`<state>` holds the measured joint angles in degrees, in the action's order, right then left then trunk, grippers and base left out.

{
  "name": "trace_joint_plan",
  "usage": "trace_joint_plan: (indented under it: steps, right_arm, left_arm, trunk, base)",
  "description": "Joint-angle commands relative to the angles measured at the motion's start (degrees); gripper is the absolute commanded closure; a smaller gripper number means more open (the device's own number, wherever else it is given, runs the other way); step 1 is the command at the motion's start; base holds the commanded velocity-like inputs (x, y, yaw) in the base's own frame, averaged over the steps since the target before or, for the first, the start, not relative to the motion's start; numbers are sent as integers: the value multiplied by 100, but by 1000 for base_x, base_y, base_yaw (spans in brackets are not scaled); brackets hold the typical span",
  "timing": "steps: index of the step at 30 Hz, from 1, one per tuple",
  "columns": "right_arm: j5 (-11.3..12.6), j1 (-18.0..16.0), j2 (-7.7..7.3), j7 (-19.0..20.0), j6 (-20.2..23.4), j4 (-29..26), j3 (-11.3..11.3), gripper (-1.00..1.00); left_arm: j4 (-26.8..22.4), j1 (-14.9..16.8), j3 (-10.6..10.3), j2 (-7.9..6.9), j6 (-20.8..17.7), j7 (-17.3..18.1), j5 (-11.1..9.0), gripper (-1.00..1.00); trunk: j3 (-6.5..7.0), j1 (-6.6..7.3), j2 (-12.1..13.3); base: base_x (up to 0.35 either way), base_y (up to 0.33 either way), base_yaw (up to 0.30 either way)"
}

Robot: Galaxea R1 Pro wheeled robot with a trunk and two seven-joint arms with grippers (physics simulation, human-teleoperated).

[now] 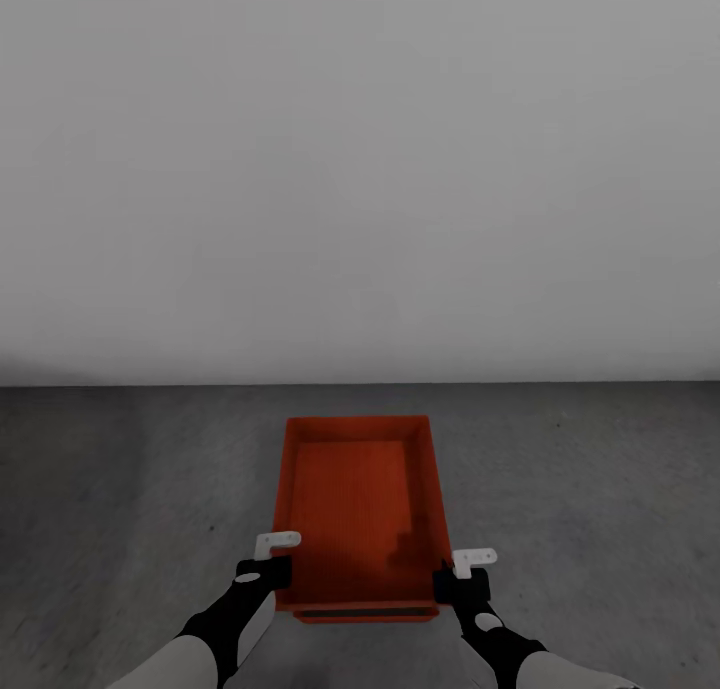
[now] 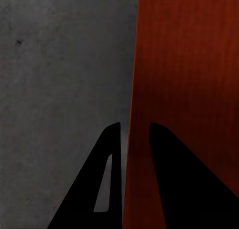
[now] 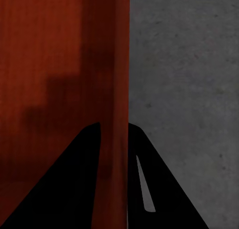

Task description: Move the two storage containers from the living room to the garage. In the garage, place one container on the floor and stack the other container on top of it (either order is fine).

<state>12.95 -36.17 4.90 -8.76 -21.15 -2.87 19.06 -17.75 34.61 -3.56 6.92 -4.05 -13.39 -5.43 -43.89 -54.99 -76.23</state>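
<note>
**Both grippers on the orange-red bin, over the garage floor**

We see two storage containers, an orange-red open-top bin and another beneath it, in front of us above the dark grey concrete floor, the upper one's far end pointing toward the plain pale grey wall. Whether the upper bin rests on the lower one or hangs just above it, we cannot tell.

Our left gripper sits at the bin's left long wall, near the end closest to us. In the left wrist view the left gripper straddles that thin wall: one dark finger lies outside over the concrete, the other inside over the ribbed bottom, and the wall runs between them, so it is clamped on the rim.

Our right gripper sits at the bin's right long wall, also near the close end. In the right wrist view the right gripper has the wall between its two fingers in the same way, one inside the bin and one outside it, gripping it.

The inside of the bin holds nothing but shadow from the arms.
</note>
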Motion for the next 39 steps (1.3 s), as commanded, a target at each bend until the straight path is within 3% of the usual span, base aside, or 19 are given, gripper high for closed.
trace_joint_plan:
  steps: [1, 13, 39]
  right_arm:
    - [181, -4, -9, -91, -49, 15, -399, 100]
    - [189, -4, -7, -91, -56, 15, -402, 100]
    - [190, -4, -11, -91, -55, 15, -403, 100]
  left_arm:
    - [-27, 2, 27, -7, -35, -58, -29, 100]
    - [-27, 2, 23, -7, -35, -58, -29, 100]
    - [-27, 2, 23, -2, -37, -58, -29, 100]
  trunk:
    - [-4, 0, -2]
    - [-4, 0, -2]
    - [-4, 0, -2]
  base:
    - [0, 0, -5]
    - [0, 0, -118]
    - [0, 0, -4]
